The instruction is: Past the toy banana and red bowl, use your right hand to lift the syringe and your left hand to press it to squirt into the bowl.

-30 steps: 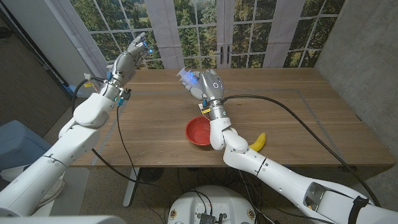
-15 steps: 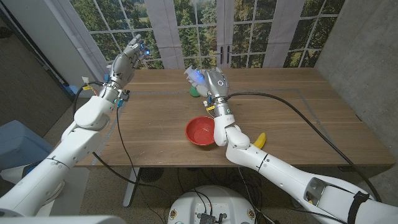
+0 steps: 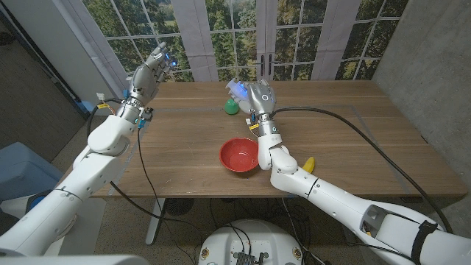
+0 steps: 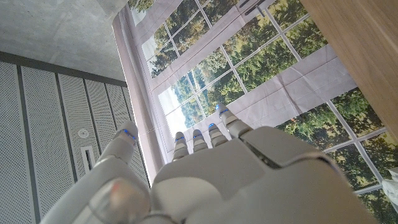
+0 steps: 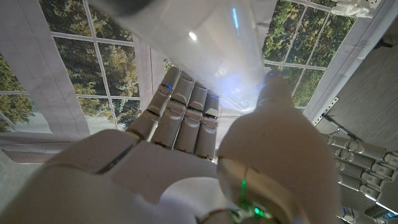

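Red bowl (image 3: 239, 155) is sitting on the brown wood-grain table (image 3: 176, 140), with a yellow toy banana (image 3: 309, 164) showing beside the white right arm. A clear, translucent syringe (image 5: 205, 46) is glowing pale blue where the white-and-grey right hand (image 3: 257, 99) is lit, a green object (image 3: 231, 107) just beside it. White left hand (image 3: 151, 70) is showing blue fingertip lights.

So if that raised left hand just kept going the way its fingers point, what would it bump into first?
Probably nothing on the table. The white left hand is raised over the wooden table's far left corner, fingers aimed up and away toward the big windows. The way looks free until the glass, though depth is hard to judge.
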`<state>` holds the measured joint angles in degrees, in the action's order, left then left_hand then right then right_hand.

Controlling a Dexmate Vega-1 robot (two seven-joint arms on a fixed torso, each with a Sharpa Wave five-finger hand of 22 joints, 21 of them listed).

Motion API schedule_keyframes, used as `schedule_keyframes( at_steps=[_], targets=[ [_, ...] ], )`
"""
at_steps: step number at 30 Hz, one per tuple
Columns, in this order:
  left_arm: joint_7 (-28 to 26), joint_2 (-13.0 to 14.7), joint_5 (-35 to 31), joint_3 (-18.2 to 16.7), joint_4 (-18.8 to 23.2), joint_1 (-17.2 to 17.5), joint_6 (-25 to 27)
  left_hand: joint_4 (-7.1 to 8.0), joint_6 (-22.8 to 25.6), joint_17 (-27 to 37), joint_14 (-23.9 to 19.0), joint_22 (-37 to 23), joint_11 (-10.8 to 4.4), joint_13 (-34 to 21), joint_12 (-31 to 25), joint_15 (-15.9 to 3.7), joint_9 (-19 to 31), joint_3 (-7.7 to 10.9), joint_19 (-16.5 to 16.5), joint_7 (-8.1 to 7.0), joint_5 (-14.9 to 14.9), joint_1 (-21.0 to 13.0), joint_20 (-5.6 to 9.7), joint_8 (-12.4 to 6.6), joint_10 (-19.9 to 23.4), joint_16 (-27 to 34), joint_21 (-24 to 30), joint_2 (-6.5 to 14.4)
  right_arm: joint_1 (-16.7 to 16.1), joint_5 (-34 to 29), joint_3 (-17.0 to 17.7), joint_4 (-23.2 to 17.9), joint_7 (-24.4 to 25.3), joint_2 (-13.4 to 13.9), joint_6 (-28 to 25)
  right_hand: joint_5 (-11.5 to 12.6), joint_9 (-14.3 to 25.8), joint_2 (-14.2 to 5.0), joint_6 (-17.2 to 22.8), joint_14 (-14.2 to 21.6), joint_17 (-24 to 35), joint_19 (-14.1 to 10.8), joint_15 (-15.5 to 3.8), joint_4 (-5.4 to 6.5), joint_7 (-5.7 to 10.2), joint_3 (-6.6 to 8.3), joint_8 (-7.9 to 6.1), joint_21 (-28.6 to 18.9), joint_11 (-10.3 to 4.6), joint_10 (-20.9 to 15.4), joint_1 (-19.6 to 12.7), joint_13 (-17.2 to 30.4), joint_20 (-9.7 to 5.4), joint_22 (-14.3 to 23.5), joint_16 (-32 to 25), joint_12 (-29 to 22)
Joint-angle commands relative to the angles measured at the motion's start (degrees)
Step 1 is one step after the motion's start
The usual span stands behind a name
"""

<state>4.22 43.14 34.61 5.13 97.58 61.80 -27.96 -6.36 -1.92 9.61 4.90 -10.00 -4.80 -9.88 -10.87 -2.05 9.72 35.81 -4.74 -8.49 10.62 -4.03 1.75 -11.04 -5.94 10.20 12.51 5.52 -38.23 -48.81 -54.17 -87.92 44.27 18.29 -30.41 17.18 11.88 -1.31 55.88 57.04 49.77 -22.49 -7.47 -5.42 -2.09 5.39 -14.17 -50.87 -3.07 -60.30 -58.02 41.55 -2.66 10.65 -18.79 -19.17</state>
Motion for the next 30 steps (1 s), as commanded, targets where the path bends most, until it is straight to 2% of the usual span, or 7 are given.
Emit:
schedule_keyframes(
  at_steps=[1, 12, 28, 30],
  targets=[
    [0.0, -0.1, 0.5, 0.0, 0.5, 0.2, 0.4, -0.27, 0.3, 0.0, 0.0, -0.2, -0.17, -0.2, -0.3, -2.59, 0.2, 0.1, -0.2, -0.07, -0.1, -0.4, 0.22, 0.1, 0.1, 0.0, -0.1, 1.6, 1.4, 0.2, -0.8, 2.6, -2.8, -0.1, -5.5, 0.0, 0.1, -7.97, 9.7, 1.3, 0.2, -0.5, -5.56, 0.68, 10.04, 0.4, 0.19, -0.4, -8.54, -8.5, -8.0, 0.3, -8.45, 0.1, 0.2, 0.3],
    [-0.1, 0.0, 0.3, 0.1, 0.7, 0.2, 0.8, -0.49, 0.3, 0.0, 0.0, -0.2, -0.1, -0.2, -0.2, -2.6, 0.2, 0.13, -0.2, -0.1, -0.1, -0.5, 0.29, 0.18, 0.1, 0.0, -0.1, 1.5, 2.9, 1.9, -1.8, 5.7, -6.4, -0.4, -11.1, -0.1, 0.1, -7.98, 9.7, 1.3, 0.3, -0.5, -5.6, 0.74, 10.0, 0.45, 0.22, -0.4, -8.54, -8.7, -8.0, 0.4, -8.46, 0.1, 0.3, 0.4],
    [0.1, -0.3, 0.4, 1.1, 0.5, -0.6, 1.5, -0.68, 0.4, 0.0, 0.1, -0.2, -0.13, -0.2, -0.1, -2.63, 0.2, 0.18, -0.2, -0.08, -0.2, -0.5, 0.29, 0.27, 0.1, -0.1, -0.3, 1.5, 4.8, 5.4, -3.4, 7.6, -11.2, 0.4, -16.4, -0.2, 0.2, -8.03, 9.8, 1.4, 0.5, -0.5, -5.66, 0.73, 9.86, 0.61, 0.22, -0.5, -8.53, -8.7, -8.2, 0.6, -8.43, 0.0, 0.5, 0.8],
    [-0.1, -0.2, 0.1, 1.1, 0.5, -0.6, 1.6, -0.71, 0.3, 0.0, 0.1, -0.2, -0.09, -0.2, -0.1, -2.62, 0.2, 0.18, -0.2, -0.09, -0.2, -0.5, 0.3, 0.29, 0.1, -0.1, -0.3, 1.5, 5.3, 5.6, -4.0, 7.6, -13.0, 0.6, -17.5, -0.2, 0.2, -8.02, 9.7, 1.4, 0.5, -0.5, -5.64, 0.74, 9.85, 0.62, 0.26, -0.5, -8.53, -8.7, -8.2, 0.6, -8.42, 0.0, 0.6, 0.8]
  ],
)
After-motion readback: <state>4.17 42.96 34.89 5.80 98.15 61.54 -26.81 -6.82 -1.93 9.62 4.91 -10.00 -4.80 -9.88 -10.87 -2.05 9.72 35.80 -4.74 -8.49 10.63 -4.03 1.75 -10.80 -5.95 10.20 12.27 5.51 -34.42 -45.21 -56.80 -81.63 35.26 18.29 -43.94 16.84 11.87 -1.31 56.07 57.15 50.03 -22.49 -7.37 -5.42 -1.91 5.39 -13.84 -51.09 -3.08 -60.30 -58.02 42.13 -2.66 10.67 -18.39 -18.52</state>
